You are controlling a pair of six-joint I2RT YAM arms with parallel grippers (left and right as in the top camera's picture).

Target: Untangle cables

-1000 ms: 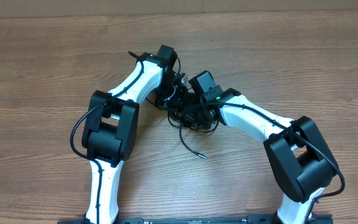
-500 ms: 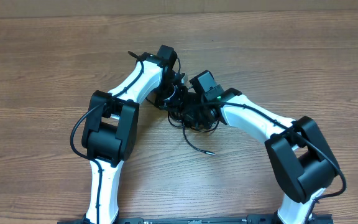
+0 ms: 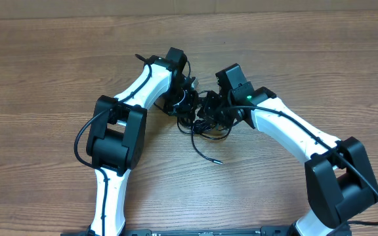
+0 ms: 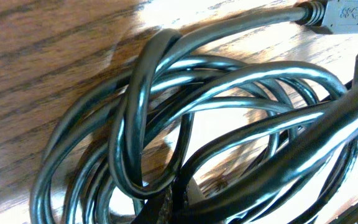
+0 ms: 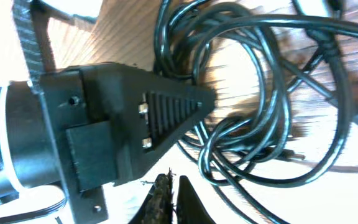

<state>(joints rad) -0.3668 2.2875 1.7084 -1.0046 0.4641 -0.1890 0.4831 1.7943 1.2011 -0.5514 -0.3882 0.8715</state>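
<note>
The cables form a knot of thin black loops mid-table, one loose end trailing toward me. My left gripper is buried in the knot's left side. In the left wrist view the loops fill the frame, and a thick blurred strand runs out from the left gripper, which is shut on it. A grey plug lies at the top right. My right gripper hangs over the knot's right side. In its own view the right gripper is shut and empty, beside the loops.
The left arm's black ribbed finger and wrist body crowd the left half of the right wrist view, very near my right fingers. The wooden table surrounds the knot. Both arm bases stand at the near edge.
The right arm has swung to the right and its wrist has lifted back from the knot. The loose cable end has slid a little to the right. The left arm is unchanged.
</note>
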